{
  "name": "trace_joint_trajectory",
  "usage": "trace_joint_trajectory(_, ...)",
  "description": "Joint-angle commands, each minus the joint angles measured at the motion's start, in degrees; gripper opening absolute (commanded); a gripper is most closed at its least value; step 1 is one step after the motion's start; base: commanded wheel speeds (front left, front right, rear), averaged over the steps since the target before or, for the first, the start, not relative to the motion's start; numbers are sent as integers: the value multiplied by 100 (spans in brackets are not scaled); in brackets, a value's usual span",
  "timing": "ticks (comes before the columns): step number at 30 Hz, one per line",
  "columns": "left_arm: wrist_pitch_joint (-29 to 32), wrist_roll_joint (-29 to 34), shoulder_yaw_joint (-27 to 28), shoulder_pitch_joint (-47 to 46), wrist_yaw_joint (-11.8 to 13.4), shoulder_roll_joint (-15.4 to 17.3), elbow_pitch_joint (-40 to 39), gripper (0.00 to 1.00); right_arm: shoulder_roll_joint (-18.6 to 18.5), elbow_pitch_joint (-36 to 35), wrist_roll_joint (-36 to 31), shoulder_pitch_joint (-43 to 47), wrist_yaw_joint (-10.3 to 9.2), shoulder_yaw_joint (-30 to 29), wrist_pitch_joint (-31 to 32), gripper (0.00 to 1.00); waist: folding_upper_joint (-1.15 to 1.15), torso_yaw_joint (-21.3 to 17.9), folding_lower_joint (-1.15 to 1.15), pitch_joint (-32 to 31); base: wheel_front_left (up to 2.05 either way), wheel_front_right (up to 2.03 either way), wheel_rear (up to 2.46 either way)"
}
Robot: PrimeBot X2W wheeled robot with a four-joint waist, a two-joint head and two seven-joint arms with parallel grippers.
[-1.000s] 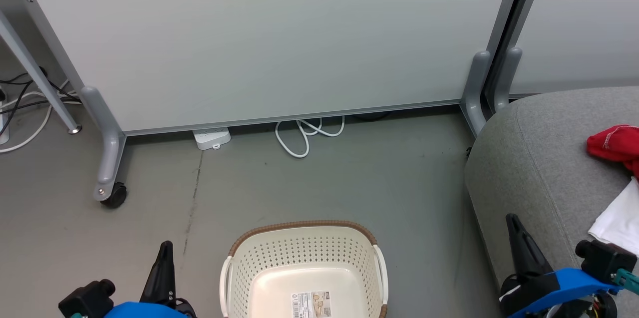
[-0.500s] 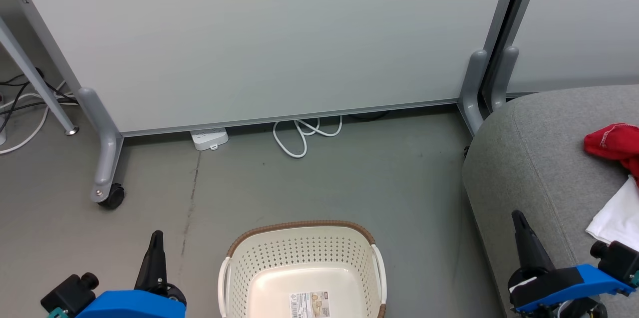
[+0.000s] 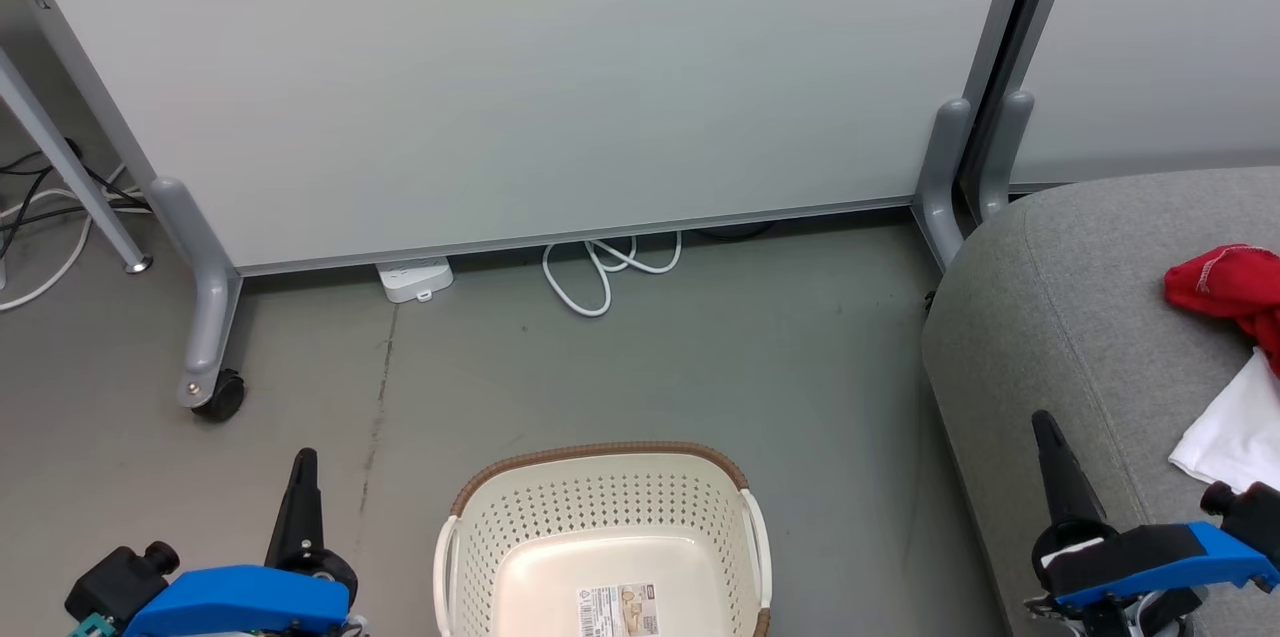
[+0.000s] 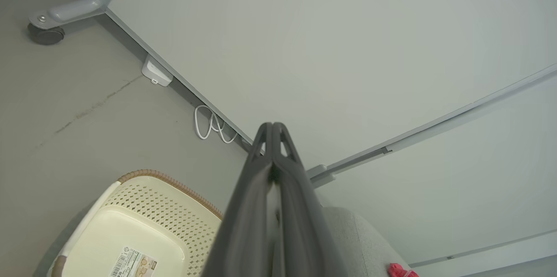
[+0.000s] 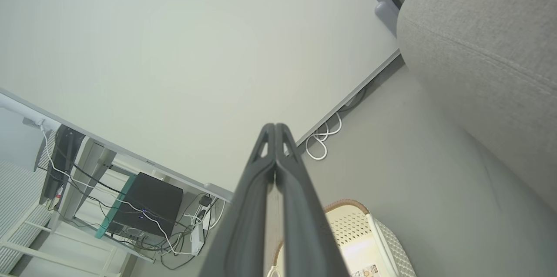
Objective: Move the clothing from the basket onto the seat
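Observation:
The cream basket stands on the floor at the bottom centre, with just a paper label on its bottom. On the grey seat at the right lies the red clothing, with a white part beside it. My left gripper is shut and empty, left of the basket. My right gripper is shut and empty over the seat's front edge, left of the clothing. The left wrist view shows its shut gripper, the basket, the seat and a red scrap of clothing. The right wrist view shows its shut gripper, the basket and the seat.
Pale partition panels on grey feet with a caster close off the back. A white power strip and a looped white cable lie under them. A table leg and cables are at the far left.
The head camera has shifted a little, so the room slides left. The left gripper has drawn back to the left and the right one has shifted only slightly. Both stay shut.

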Motion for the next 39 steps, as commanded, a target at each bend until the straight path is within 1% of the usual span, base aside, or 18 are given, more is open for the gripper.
trace_joint_trajectory(1, 53, -174, 51, -158, -5, 2, -84, 0, -20, -69, 223, -165, 2, -24, 35, 0, 0, -4, 0, 0, 0, 0, 0)
trace_joint_trajectory(19, 334, -1128, 253, -279, -7, -78, -135, 0, -21, -66, 1429, -216, 2, -83, 225, 0, 0, -51, 0, 2, 0, 0, 0)
trace_joint_trajectory(39, 599, -1974, 438, -380, -9, -157, -172, 0, -23, -60, 2504, -277, 2, -134, 394, 0, 0, -101, 0, 5, 0, 0, 0)
